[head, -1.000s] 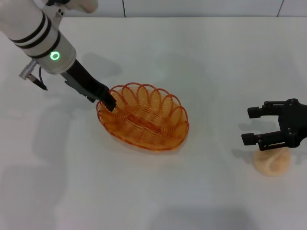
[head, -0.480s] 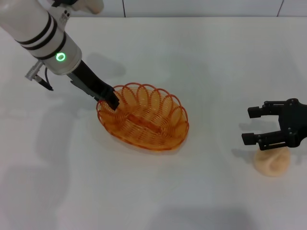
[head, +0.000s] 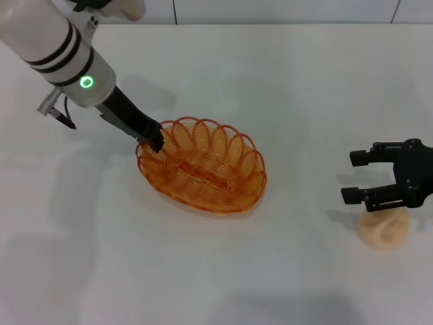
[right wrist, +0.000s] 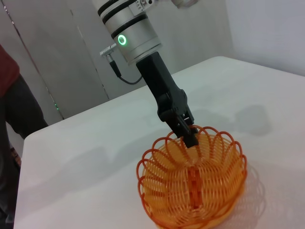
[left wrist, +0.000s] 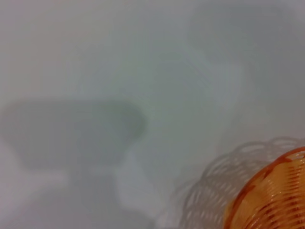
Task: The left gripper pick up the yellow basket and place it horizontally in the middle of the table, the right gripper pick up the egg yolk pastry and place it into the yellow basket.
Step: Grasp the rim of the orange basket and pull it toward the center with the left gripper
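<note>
Egg yolk pastry: on the counter at near right, well apart from the basket; untouched.
Right gripper: fingers apart, poised just above the pastry; risk of crushing the soft bun if closed hard.
Yellow basket: resting mid-counter, long axis skewed.
Left gripper: at the basket's far-left rim; fingers cannot be told as clamped or free. Risk of dragging or tipping the basket on withdrawal if snagged in the loops.

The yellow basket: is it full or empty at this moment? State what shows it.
Empty. The yellow basket shows only bare wire inside; the egg yolk pastry lies on the table beneath the right gripper.
</note>
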`<act>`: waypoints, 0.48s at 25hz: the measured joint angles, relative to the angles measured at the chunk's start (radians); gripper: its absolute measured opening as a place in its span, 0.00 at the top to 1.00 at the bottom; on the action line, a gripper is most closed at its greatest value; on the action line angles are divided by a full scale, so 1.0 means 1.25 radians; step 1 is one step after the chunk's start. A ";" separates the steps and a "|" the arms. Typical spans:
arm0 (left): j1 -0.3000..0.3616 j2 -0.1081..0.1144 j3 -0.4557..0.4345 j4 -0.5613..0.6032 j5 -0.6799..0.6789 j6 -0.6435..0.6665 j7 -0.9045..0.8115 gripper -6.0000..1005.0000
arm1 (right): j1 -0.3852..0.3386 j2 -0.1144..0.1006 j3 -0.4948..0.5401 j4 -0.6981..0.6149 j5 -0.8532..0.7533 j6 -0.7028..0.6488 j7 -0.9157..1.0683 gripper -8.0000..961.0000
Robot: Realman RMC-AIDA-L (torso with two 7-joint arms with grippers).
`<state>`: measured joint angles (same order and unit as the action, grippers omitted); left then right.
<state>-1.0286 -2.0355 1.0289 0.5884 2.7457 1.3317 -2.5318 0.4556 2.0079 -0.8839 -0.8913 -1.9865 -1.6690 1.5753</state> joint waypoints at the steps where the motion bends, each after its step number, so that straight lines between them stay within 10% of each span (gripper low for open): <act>1: -0.001 0.000 -0.001 0.000 0.000 0.000 0.000 0.77 | 0.000 0.000 0.000 0.000 0.000 0.000 0.000 0.12; 12: -0.001 0.006 -0.003 0.002 -0.007 0.004 0.006 0.89 | 0.001 0.000 0.000 0.000 0.000 0.005 0.000 0.12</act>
<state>-1.0304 -2.0282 1.0245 0.5905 2.7370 1.3365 -2.5247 0.4568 2.0079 -0.8835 -0.8913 -1.9865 -1.6623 1.5755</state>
